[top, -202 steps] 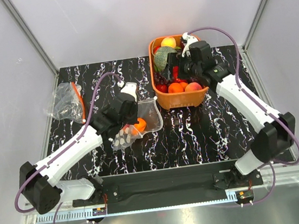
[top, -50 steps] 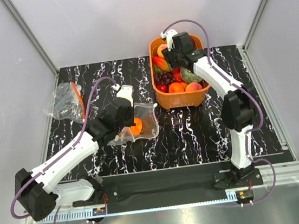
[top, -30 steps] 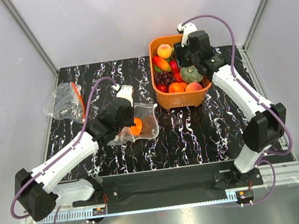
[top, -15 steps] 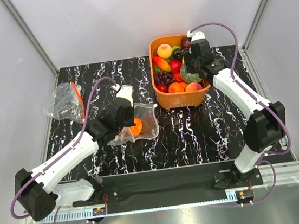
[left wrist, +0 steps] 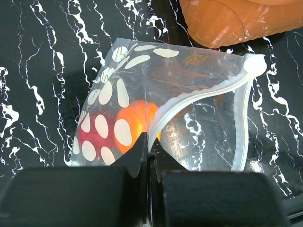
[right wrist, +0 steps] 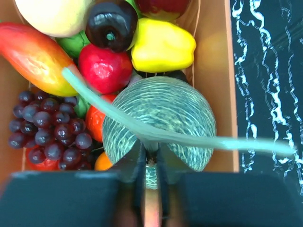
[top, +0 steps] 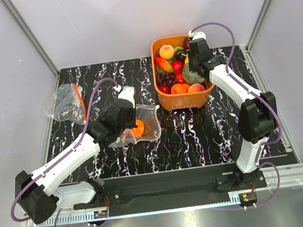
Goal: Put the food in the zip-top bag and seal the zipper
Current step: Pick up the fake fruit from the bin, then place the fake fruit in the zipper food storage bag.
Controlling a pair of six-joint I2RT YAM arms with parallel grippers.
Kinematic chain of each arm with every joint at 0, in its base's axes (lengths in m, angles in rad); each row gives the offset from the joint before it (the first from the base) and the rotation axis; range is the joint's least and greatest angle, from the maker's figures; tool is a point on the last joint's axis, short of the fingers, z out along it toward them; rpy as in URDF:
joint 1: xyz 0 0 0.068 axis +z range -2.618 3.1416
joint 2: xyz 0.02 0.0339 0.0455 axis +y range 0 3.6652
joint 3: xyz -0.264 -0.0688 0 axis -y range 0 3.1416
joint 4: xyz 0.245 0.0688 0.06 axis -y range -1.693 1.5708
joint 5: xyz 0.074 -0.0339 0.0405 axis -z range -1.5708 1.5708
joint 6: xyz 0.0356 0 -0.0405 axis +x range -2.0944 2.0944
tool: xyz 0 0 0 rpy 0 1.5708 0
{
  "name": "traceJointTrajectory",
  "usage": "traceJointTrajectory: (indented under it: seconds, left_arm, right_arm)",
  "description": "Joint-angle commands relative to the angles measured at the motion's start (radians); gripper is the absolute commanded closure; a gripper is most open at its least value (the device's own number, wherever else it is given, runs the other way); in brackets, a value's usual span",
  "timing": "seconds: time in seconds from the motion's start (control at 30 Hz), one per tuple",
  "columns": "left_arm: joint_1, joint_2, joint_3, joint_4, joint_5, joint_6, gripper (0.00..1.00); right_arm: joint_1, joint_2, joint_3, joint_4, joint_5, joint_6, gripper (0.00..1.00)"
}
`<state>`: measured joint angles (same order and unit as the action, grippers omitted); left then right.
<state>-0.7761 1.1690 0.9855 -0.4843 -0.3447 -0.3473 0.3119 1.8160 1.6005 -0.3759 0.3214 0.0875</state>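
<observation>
My left gripper (top: 131, 116) (left wrist: 148, 142) is shut on the zipper (left wrist: 203, 93) edge of the zip-top bag (top: 150, 122) (left wrist: 189, 85), holding its mouth up and open. An orange fruit (top: 138, 128) (left wrist: 137, 120) and a small red fruit (left wrist: 92, 137) lie inside the bag. Over the orange basket (top: 186, 101) (right wrist: 215, 71), my right gripper (top: 195, 69) (right wrist: 150, 149) is shut on the pale green T-shaped stem (right wrist: 118, 116) of the green netted melon (top: 193, 77) (right wrist: 161, 118). The melon rests among the other food at the basket's right side.
The basket also holds purple grapes (right wrist: 47, 127), a yellow pepper (right wrist: 161, 45), a red fruit (right wrist: 104, 66), a dark plum (right wrist: 111, 21) and a mango (right wrist: 35, 56). A crumpled clear bag with an orange strip (top: 67, 104) lies at the table's left edge.
My right gripper went from fully open to shut, closing on the melon's stem, and its arm shifted slightly left over the basket. The left arm and bag have not moved.
</observation>
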Motion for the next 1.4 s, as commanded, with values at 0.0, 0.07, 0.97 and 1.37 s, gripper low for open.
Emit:
traceJointTrajectory:
  seconds: [0.0, 0.07, 0.97, 1.37]
  left_arm:
    - [0.006, 0.006, 0.035, 0.016, -0.019, 0.004, 1.0]
    - [0.006, 0.014, 0.045, 0.007, -0.016, 0.004, 1.0]
    - [0.005, 0.067, 0.171, -0.07, 0.134, -0.079, 1.0]
    - [0.012, 0.08, 0.208, -0.091, 0.136, -0.131, 1.0]
  right_arm:
    - [-0.008, -0.039, 0.055, 0.058, 0.007, 0.008, 0.99]
    - [-0.008, -0.075, 0.033, 0.072, -0.018, 0.003, 1.0]
    - [0.074, -0.705, -0.405, 0.184, -0.97, 0.405, 1.0]
    - [0.236, -0.751, -0.657, 0.57, -0.878, 0.633, 1.0]
